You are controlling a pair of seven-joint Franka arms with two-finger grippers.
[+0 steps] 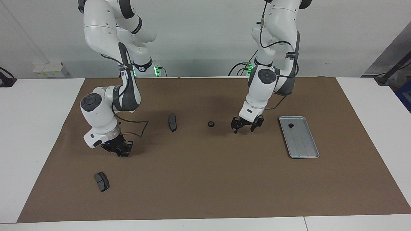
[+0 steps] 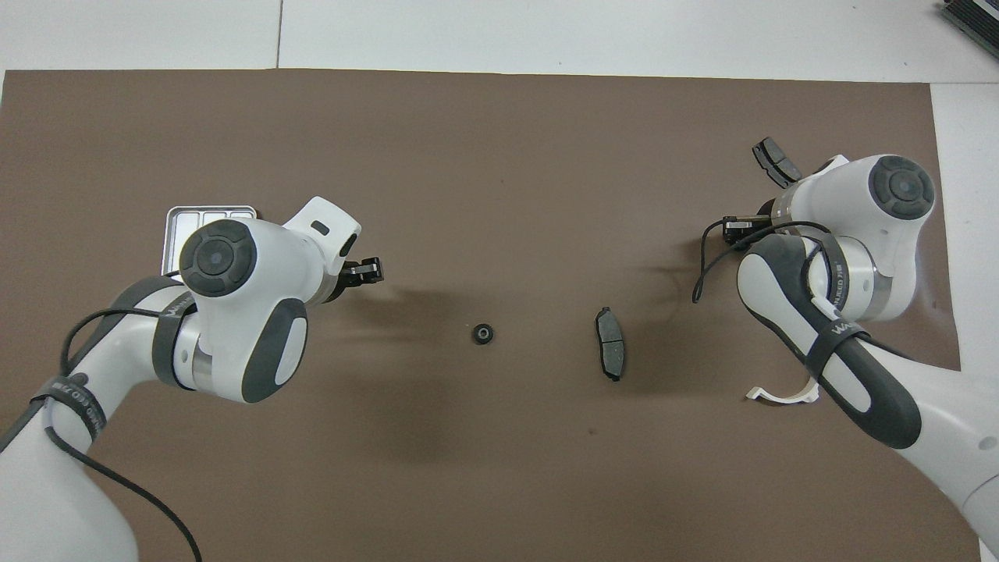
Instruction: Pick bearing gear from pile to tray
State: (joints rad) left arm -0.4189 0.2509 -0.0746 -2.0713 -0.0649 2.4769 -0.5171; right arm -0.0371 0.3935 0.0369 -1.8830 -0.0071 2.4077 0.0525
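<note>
A small black round gear lies alone on the brown mat near its middle; it also shows in the overhead view. The silver ribbed tray lies toward the left arm's end, with one black gear in its corner nearest the robots. In the overhead view the left arm covers most of the tray. My left gripper is open and empty, low over the mat between the loose gear and the tray; it also shows in the overhead view. My right gripper hangs low over the mat at the right arm's end.
One dark grey brake pad lies beside the loose gear, toward the right arm's end. A second brake pad lies farther from the robots than the right gripper. A white curved half-ring shows beside the right arm in the overhead view.
</note>
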